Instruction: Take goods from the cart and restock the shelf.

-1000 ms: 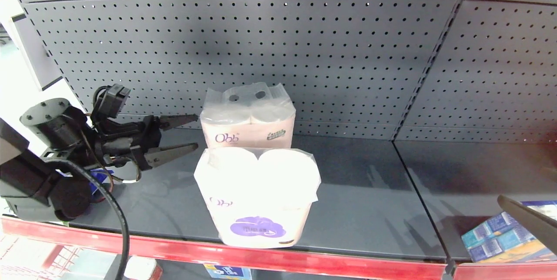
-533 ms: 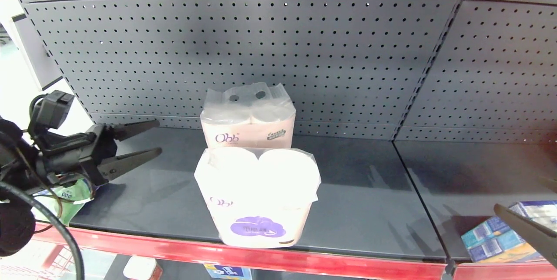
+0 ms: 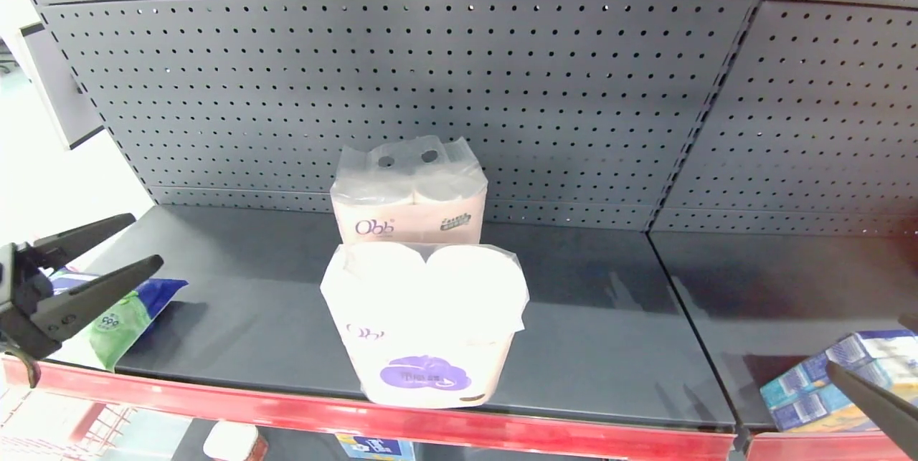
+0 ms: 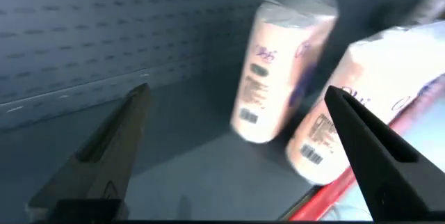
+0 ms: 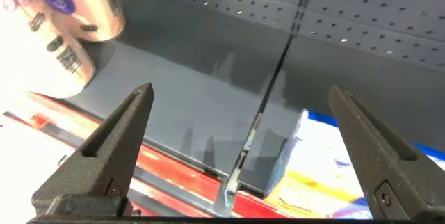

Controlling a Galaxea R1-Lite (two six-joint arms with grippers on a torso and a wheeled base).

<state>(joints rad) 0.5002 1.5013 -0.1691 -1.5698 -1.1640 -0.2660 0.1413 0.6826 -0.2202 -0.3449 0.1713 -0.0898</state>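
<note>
Harsh glare on front pack (image 3: 423,289)

Left hand (image 3: 147,239) and right hand (image 5: 240,90): matte black, long tapered fingers (image 3: 93,292) (small screws, apparently, near bases).

We find the middle of the shelf (image 3: 609,332) blocked front to back: the near pack (image 3: 423,325) stands at the red front edge (image 3: 287,407), and the far pack (image 3: 409,192) stands just behind it, by the pegboard (image 3: 502,88). Bare deck lies on both sides. It runs left to the green packet (image 3: 118,317) at the near left corner and right to the blue boxes (image 3: 825,386) at the near right.
</note>
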